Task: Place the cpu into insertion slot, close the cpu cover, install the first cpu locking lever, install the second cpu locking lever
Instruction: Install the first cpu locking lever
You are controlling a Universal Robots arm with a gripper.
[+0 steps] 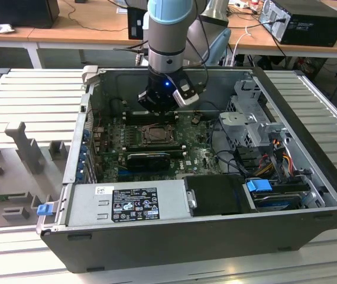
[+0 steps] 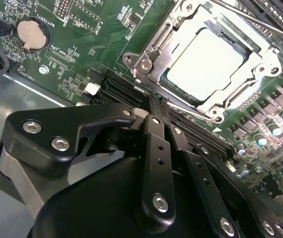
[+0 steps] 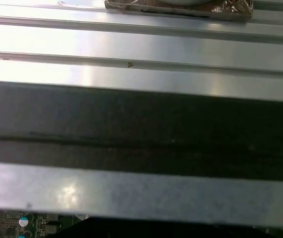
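An open desktop tower case (image 1: 310, 195) is seen lying on its side on a ribbed metal table (image 1: 32, 94), with the robot arm (image 1: 167, 35) reaching down into it from above. The gripper (image 1: 156, 108) is parked low over the green motherboard (image 1: 201, 157), just past the far edge of the insertion slot (image 1: 155, 135) in the exterior view.

In the second wrist view the gripper (image 2: 156, 101) is shown with its black fingers (image 2: 155, 148) brought right together, tips meeting, and nothing is gripped between them. The tips are sat just beside the socket, by the black memory slots (image 2: 119, 89), apart from the metal frame.

The cpu (image 2: 206, 64) is already seated in the insertion slot, pale silver face up. The cpu cover (image 2: 253, 91) is down around it, so the chip shows through the cut-out middle. A thin lever rod (image 2: 260, 22) can be made out running along one side of the socket, though whether it's latched can't be told.

A coin cell battery (image 2: 31, 32) is visible on the board well away from the socket. In the first wrist view, the case wall (image 3: 141, 134) and table ribs are seen.
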